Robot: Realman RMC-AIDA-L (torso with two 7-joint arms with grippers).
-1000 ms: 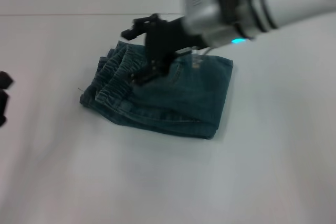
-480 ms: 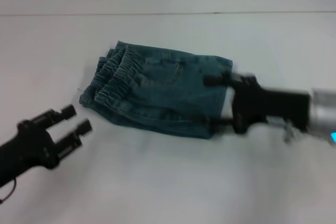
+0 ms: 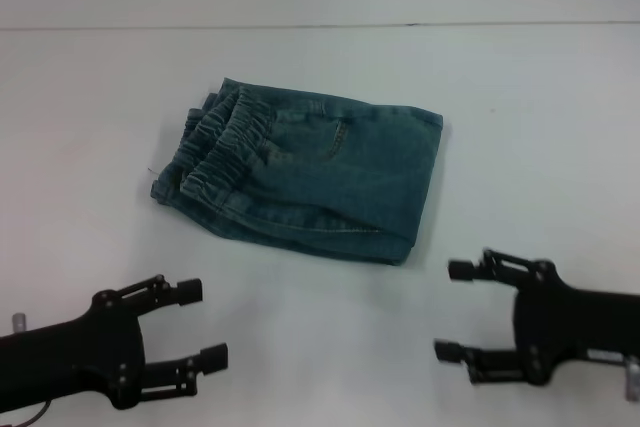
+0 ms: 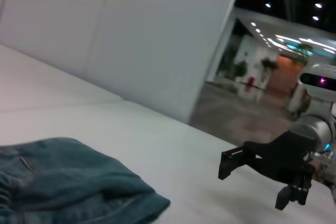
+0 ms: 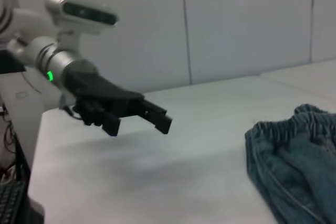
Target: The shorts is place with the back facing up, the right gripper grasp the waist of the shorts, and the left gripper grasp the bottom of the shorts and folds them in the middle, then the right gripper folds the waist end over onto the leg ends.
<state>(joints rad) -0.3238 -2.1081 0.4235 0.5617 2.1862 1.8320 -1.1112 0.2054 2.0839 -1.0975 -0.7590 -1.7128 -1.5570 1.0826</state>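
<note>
Item: shorts (image 3: 305,172), folded on table (image 3: 520,117). I held left gripper (image 3: 190,325) and right gripper (image 3: 457,312) wide, empty. Risk: loose top layer springing back.

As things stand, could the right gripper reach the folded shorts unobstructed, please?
Probably yes: the right gripper hangs open near the shorts, with only bare table between; the left gripper is off to the other side.
</note>
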